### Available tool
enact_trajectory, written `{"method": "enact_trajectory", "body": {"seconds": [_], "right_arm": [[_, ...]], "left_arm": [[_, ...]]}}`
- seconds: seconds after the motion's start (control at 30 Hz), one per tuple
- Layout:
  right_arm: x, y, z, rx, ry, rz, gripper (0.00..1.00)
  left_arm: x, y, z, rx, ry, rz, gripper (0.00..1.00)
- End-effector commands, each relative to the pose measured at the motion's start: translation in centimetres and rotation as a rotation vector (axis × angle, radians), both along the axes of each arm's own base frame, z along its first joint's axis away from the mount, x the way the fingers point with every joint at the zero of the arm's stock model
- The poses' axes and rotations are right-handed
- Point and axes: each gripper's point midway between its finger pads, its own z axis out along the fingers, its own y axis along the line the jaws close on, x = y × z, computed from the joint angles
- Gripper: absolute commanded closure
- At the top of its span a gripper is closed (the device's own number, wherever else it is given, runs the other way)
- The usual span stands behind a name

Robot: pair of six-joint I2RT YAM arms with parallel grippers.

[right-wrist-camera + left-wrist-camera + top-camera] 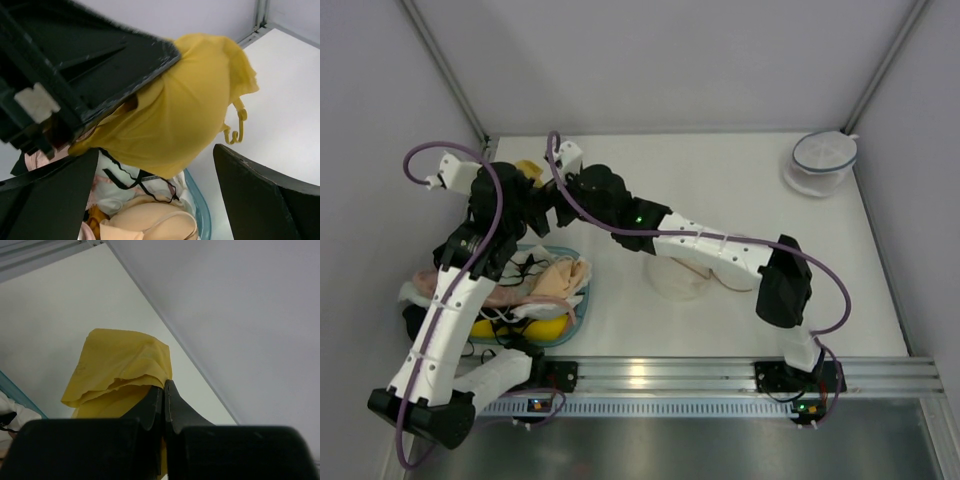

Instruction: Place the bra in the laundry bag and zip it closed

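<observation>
The left end effector (pixel 164 390) is clenched on the mustard-yellow bra (pixel 120 360), holding it off the surface (pixel 720 180) in the upper left of the top view, near a basket (pixel 582 305) of peach garments. The right end effector (pixel 156 150) is released, its fingers spread wide beside the hanging cup. The laundry bag (pixel 672 283) sits mid-frame, partly under the right arm.

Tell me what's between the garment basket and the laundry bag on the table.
Nothing. In the top view, only bare white table lies between the basket's rim and the laundry bag.
</observation>
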Motion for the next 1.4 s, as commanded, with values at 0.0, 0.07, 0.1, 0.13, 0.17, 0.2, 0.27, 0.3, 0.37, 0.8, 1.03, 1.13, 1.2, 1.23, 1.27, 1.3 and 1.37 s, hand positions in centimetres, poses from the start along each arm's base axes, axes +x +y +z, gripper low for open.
{"method": "enact_trajectory", "body": {"seconds": [0.0,0.07,0.1,0.13,0.17,0.2,0.27,0.3,0.37,0.8,1.03,1.13,1.2,1.23,1.27,1.3,1.37], "right_arm": [[-2.4,0.0,2.6,0.046,-0.074,0.037,0.01],[-1.7,-0.1,2.4,0.04,-0.084,-0.006,0.0],[-1.3,-0.1,2.7,0.036,-0.09,-0.024,0.01],[-0.8,-0.1,2.4,0.024,-0.092,-0.048,0.04],[0.0,0.1,1.5,0.001,-0.094,-0.072,0.1],[0.2,0.2,2.2,0.007,-0.103,-0.083,0.26],[1.0,-0.3,2.2,0.006,-0.106,-0.134,0.51],[1.2,-0.6,1.8,-0.001,-0.106,-0.15,0.7],[2.1,-1.8,2.6,0.01,-0.128,-0.217,0.81],[6.0,-9.1,4.7,-0.053,-0.243,-0.279,1.0],[5.7,-13.4,7.6,-0.158,-0.373,-0.305,1.0],[6.2,-15.3,7.6,-0.235,-0.422,-0.359,1.0],[6.6,-16.2,7.3,-0.263,-0.43,-0.387,1.0],[6.8,-17.1,7.7,-0.266,-0.435,-0.412,1.0],[7.0,-17.6,7.1,-0.28,-0.429,-0.419,1.0],[7.1,-18.1,7.1,-0.28,-0.426,-0.43,1.0],[7.3,-19.4,7.0,-0.272,-0.408,-0.456,1.0]], "left_arm": [[-0.4,0.1,-0.5,0.029,0.021,-0.006,1.0],[-0.3,-0.6,-0.5,0.013,0.021,-0.044,1.0],[-0.3,-1.1,-0.2,-0.01,0.011,-0.062,1.0],[-0.3,-1.5,-0.1,-0.021,0.007,-0.085,1.0],[-0.3,-2.0,0.0,-0.031,0.007,-0.113,1.0],[-0.5,-2.1,0.2,-0.032,0.001,-0.123,1.0],[-0.7,-2.0,0.2,-0.03,-0.003,-0.122,1.0],[-1.0,-1.8,-0.1,-0.019,0.002,-0.12,1.0],[-1.4,-1.3,-0.1,-0.004,0.0,-0.107,1.0],[-4.4,-0.9,1.0,0.262,0.015,-0.245,1.0],[-5.1,-2.6,-1.1,0.434,0.142,-0.453,0.95],[-5.2,-3.8,-1.7,0.489,0.197,-0.559,0.92],[-5.3,-3.9,-1.7,0.495,0.206,-0.576,0.92],[-5.3,-3.9,-1.6,0.497,0.207,-0.575,0.91],[-5.4,-3.7,-1.3,0.499,0.201,-0.568,0.89],[-5.4,-3.6,-1.1,0.499,0.197,-0.559,0.87],[-5.6,-3.2,-0.4,0.502,0.188,-0.538,0.82]]}}
